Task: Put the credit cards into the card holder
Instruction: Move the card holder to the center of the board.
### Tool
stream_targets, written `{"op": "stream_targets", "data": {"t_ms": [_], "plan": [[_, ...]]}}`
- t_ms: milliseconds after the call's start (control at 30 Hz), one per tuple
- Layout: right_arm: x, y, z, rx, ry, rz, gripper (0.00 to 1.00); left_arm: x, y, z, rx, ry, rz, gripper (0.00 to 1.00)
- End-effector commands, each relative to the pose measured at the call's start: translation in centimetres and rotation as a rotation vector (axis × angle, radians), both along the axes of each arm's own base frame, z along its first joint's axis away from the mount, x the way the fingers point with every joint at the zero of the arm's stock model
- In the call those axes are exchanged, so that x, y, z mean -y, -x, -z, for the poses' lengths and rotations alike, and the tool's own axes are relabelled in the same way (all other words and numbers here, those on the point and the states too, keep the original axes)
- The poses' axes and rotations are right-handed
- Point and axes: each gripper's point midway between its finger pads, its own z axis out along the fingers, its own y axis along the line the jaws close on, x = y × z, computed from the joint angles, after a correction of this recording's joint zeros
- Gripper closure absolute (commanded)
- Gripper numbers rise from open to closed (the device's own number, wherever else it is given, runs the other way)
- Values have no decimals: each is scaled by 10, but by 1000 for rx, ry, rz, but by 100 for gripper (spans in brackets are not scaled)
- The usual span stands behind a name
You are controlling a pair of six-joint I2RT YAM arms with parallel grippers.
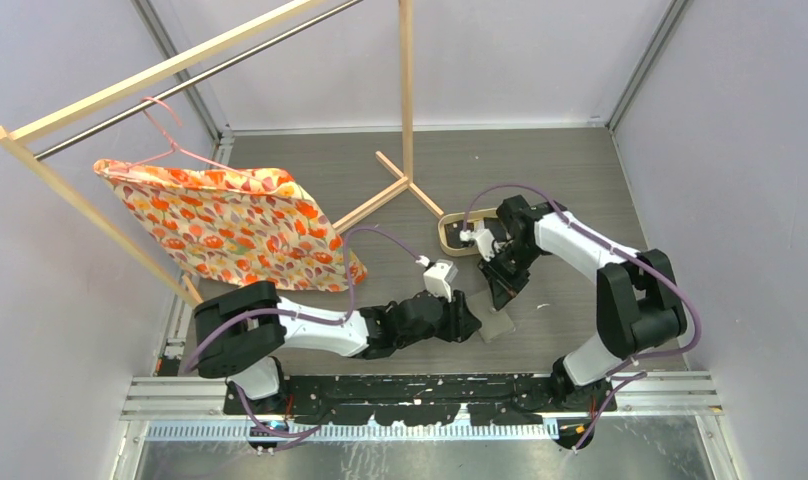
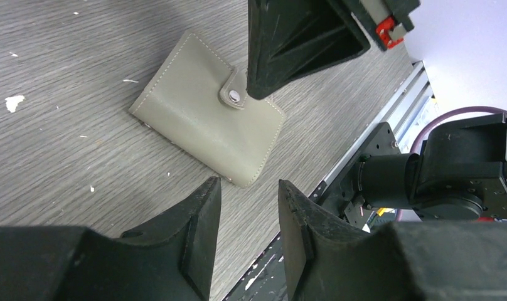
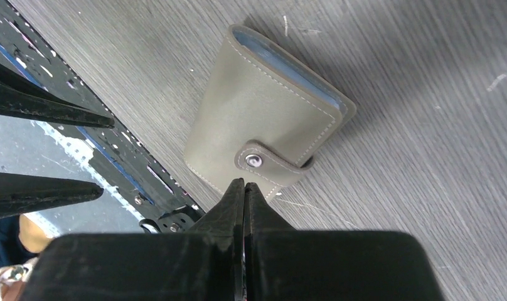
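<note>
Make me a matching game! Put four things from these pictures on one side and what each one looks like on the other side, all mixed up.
Things:
1. card holder
2. left gripper
3. right gripper
4. hanging cloth

Looks like:
A. orange and red pattern
B. closed tight
C. grey, snapped shut, lying flat
D. open, holding nothing

Pairs: 1-C, 2-D, 3-B, 4-A

The grey wooden tabletop has little white chips in it. The grey card holder lies flat and snapped shut near the middle of the near edge. An oval wooden tray sits further back, just beside a wooden rack's foot.
</note>
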Motion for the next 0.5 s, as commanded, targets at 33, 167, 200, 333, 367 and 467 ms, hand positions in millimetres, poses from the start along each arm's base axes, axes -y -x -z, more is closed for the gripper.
{"op": "stream_targets", "data": {"t_ms": [33,167,200,333,367,467], "plan": [[-8,0,7,-9,44,-35,99,5,-8,-13,3,27,-29,60],[-10,2,18,-22,90,-58,99,-2,-10,-9,3,24,-53,61],[-10,3,20,-25,102,-61,99,-3,-10,-9,4,26,-58,61],[-13,2,17,-23,97,-76,99,-2,-10,-8,0,28,-59,61],[-17,2,10,-12,65,-84,99,-1,-10,-8,-3,34,-58,61],[-20,3,-16,35,-36,-107,98,-1,-9,-5,-15,53,-56,61]]}}
